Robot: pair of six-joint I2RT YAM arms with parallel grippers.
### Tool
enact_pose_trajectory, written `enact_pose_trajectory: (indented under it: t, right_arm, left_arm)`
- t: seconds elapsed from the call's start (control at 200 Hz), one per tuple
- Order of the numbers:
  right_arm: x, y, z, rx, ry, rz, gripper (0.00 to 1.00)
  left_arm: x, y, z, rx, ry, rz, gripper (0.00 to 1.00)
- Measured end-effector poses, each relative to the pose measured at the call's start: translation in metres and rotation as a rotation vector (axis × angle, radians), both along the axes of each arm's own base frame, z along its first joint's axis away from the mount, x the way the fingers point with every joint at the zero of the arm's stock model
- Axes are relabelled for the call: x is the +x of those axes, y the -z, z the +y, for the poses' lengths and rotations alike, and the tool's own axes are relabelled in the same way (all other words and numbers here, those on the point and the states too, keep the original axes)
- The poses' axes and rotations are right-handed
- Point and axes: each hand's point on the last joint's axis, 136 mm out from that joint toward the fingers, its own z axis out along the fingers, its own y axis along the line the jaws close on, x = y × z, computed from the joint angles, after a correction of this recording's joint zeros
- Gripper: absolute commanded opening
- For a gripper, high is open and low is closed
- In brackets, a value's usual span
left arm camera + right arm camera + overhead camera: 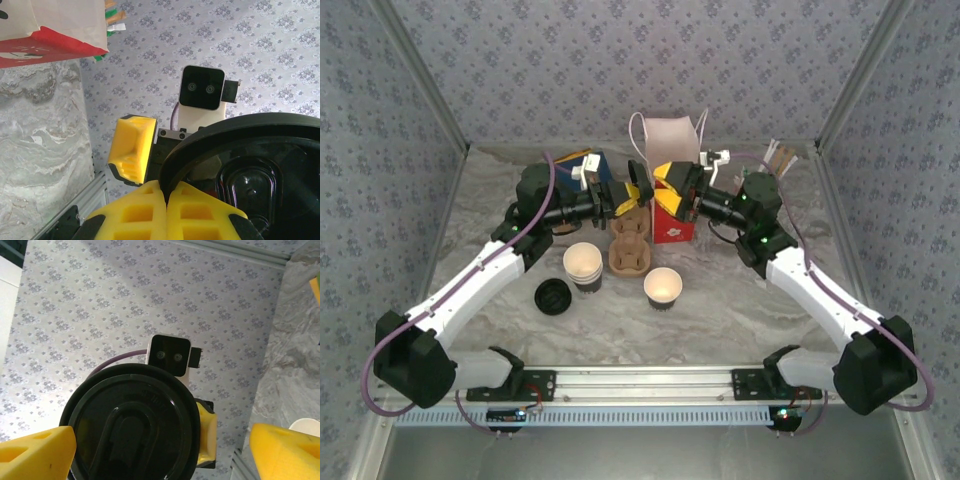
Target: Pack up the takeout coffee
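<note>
The left gripper has its two yellow fingers pressed together on the rim of a black lid. It pinches the lid at the edge, and the lid stands on its side in the air. In the left wrist view, one yellow finger of the right gripper shows just behind the rim.

The right gripper is spread wide. The lid sits between its fingers with its flat face to the camera. Whether the left fingertip touches the rim, I cannot tell.

From above, both grippers meet over the cardboard cup carrier, just in front of the red and white bag. The lid itself shows there on edge between the grippers.

Two open paper cups stand on the table, nearer to the arm bases than the carrier — one just left of it, the other a little to the right (both cream inside, dark at the base). A loose lid lies beside the left cup.
</note>
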Motion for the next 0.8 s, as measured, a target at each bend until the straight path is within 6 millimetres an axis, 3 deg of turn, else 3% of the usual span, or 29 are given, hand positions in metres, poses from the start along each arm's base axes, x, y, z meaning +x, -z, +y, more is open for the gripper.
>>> enact_pose_trajectory:
  t: [0.32,0.805]
  right_arm:
    - [-0.006,-0.011,0.009,0.056,-0.072,-0.02,0.92]
    - [-0.014,-0.009,0.021,0.069,-0.122,-0.016,0.88]
  left_arm:
    - [0.0,0.0,0.0,0.0,0.0,0.0,0.0]
    - [0.0,-0.001,0.0,-0.002,0.003,-0.002,0.0]
